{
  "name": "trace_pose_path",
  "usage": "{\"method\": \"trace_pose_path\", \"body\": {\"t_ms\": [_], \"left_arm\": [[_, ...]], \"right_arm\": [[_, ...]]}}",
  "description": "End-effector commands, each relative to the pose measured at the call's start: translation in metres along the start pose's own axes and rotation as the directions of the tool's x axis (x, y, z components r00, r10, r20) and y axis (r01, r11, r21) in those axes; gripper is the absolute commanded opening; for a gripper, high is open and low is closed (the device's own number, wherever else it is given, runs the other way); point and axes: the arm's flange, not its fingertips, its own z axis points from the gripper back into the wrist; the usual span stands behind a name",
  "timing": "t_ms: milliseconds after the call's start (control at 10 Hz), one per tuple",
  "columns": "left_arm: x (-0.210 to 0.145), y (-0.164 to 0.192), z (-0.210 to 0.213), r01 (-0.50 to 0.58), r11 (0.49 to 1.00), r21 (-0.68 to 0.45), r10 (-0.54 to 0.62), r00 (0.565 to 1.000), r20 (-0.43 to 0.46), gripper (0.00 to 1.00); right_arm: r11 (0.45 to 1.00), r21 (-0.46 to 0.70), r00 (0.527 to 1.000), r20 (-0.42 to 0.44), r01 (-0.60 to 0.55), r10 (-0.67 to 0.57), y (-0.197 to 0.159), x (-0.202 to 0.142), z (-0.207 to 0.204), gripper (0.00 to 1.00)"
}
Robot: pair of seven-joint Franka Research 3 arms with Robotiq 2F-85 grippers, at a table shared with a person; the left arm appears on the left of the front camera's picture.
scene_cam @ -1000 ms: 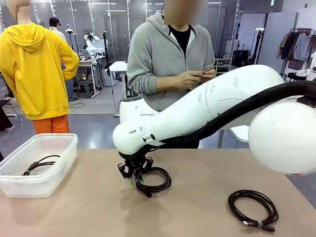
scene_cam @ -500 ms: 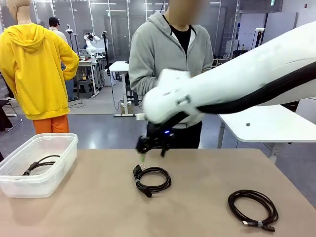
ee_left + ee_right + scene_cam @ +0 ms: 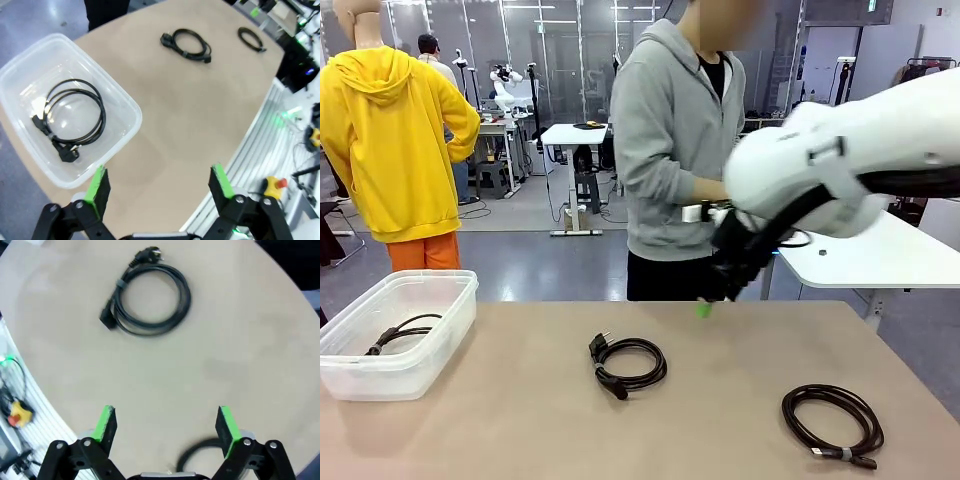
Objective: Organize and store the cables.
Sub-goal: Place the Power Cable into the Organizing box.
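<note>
Left gripper (image 3: 159,175): I see it released, empty.
Bin cable (image 3: 101,112): coiled in the bin (image 3: 107,80), just beyond one finger.
Right gripper (image 3: 165,420): released, empty.
Near cable (image 3: 195,447): blurred, low between its fingers.
Far cable (image 3: 186,297): on table (image 3: 240,365), well ahead of them.

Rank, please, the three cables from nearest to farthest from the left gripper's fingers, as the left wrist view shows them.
1. Cable in the bin, the bin just ahead of the fingers, left side.
2. Middle cable, farther on, on the table.
3. Far cable, beyond it, top right.
</note>
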Motion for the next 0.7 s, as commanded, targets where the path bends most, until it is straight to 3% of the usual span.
{"method": "trace_pose_path", "body": {"t_ms": [0,200,300,600], "left_arm": [[0.0,-0.001,-0.001,0.012,1.0,0.0,-0.012,1.0,0.024,1.0],[0.0,-0.001,-0.001,0.012,1.0,0.0,-0.012,1.0,0.024,1.0],[0.0,-0.001,-0.001,0.012,1.0,0.0,-0.012,1.0,0.024,1.0],[0.0,-0.001,-0.001,0.012,1.0,0.0,-0.012,1.0,0.024,1.0]], "right_arm": [[0.999,0.009,0.993,0.112,-0.039,0.038,-0.02,-0.065,0.024,1.0],[0.987,0.026,0.961,0.23,-0.161,0.151,-0.047,-0.124,0.053,1.0],[0.989,0.027,0.943,0.305,-0.148,0.133,-0.062,-0.156,0.068,1.0],[0.997,0.0,0.942,0.327,-0.082,0.078,-0.087,-0.218,0.096,1.0]]}}
